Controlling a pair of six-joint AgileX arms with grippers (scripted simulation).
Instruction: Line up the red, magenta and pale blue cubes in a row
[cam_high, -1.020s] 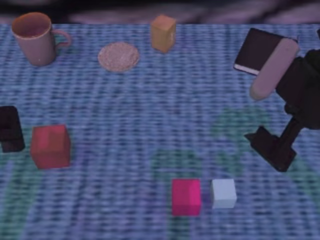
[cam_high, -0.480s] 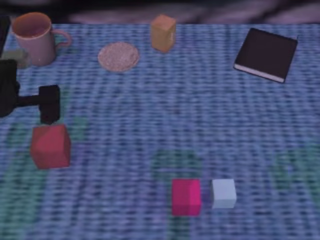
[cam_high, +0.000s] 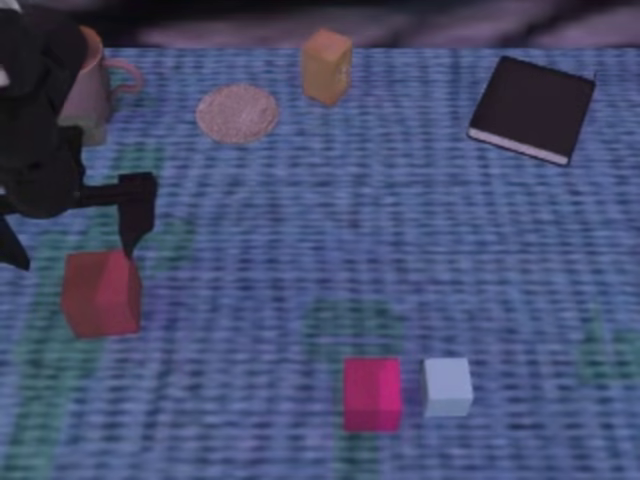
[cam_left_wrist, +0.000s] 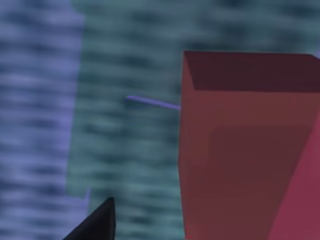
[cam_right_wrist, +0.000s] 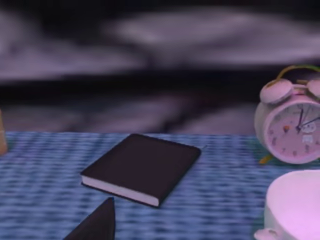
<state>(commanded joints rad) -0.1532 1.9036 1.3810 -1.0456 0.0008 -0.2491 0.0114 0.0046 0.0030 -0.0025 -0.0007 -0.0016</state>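
The dull red cube (cam_high: 100, 293) rests at the table's left and fills much of the left wrist view (cam_left_wrist: 250, 150). My left gripper (cam_high: 136, 210) hangs open just beyond the cube's far edge, a little to its left; one dark fingertip (cam_left_wrist: 102, 222) shows beside the cube without touching it. At the front centre the magenta cube (cam_high: 372, 393) and the smaller pale blue cube (cam_high: 447, 387) stand side by side with a narrow gap. My right arm is outside the top view; one fingertip (cam_right_wrist: 100, 222) of its open gripper shows, with nothing held.
A pink mug (cam_high: 88, 95), partly behind my left arm, a round coaster (cam_high: 237, 113) and an orange-tan block (cam_high: 327, 66) line the far edge. A dark book (cam_high: 531, 108) lies far right. The right wrist view also shows a pink alarm clock (cam_right_wrist: 290, 127) and a white rounded vessel (cam_right_wrist: 295, 207).
My right arm has pulled back out of the top view. My left arm has swung in from the left edge, its gripper now beyond the red cube. The cubes have not moved.
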